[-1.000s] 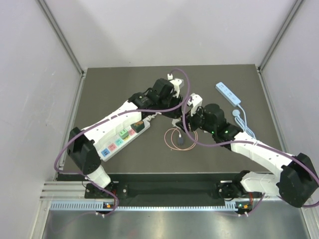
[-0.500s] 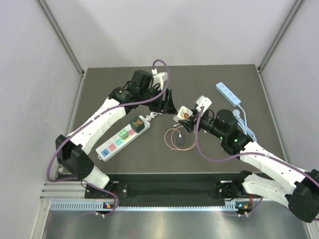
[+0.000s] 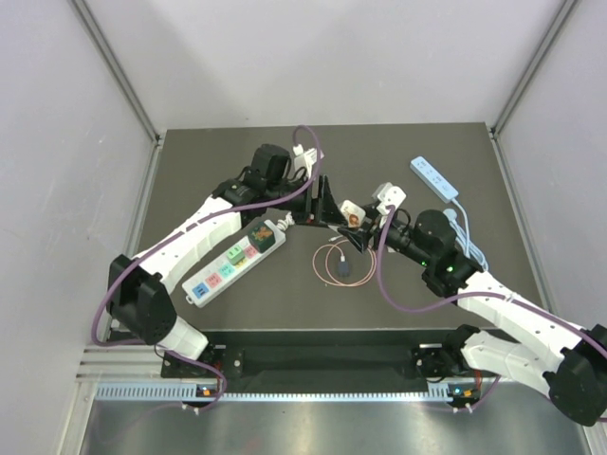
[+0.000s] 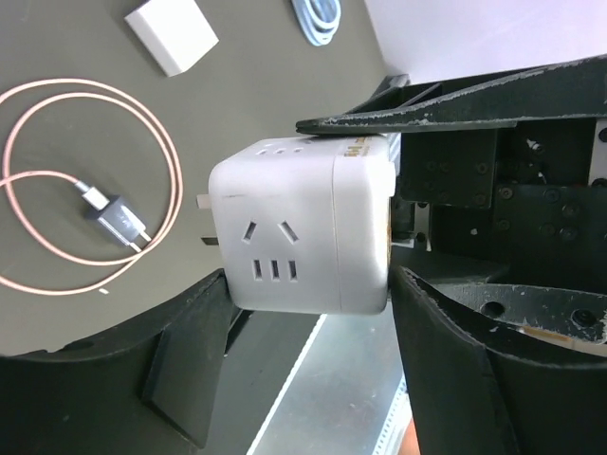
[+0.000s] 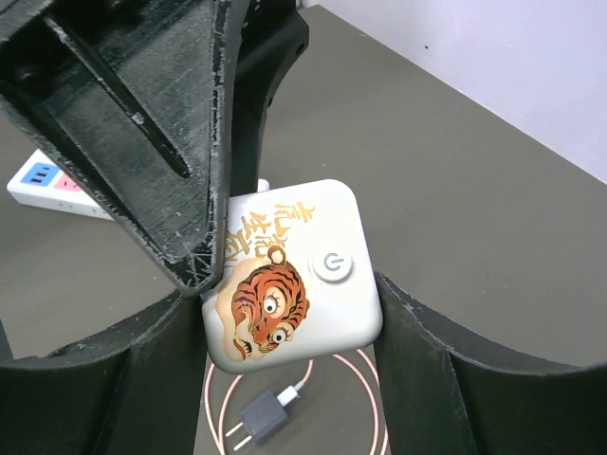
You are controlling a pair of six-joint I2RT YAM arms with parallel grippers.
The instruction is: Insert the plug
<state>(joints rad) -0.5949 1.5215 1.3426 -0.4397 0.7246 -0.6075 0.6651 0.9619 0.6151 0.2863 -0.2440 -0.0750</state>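
Observation:
The plug is a white cube adapter (image 5: 294, 270) with a tiger picture and a power button; its metal prongs (image 4: 204, 202) stick out of one side. My right gripper (image 5: 289, 294) is shut on it and holds it above the dark mat (image 3: 285, 303), mid-table (image 3: 353, 216). My left gripper (image 4: 311, 280) is open, its fingers (image 4: 171, 370) standing either side of the cube, with one fingertip (image 5: 185, 237) against the cube's edge. The white power strip (image 3: 232, 258) with coloured sockets lies to the left on the mat.
A dark charger plug (image 3: 340, 268) lies inside its coil of pink cable (image 3: 327, 256) below the cube. A light blue power strip (image 3: 433, 177) and its white cord (image 3: 460, 227) lie at the right. A small white block (image 4: 171, 35) rests on the mat.
My left gripper has opened wider and now straddles the cube. The right arm rose a little with the cube, and the left arm rose too.

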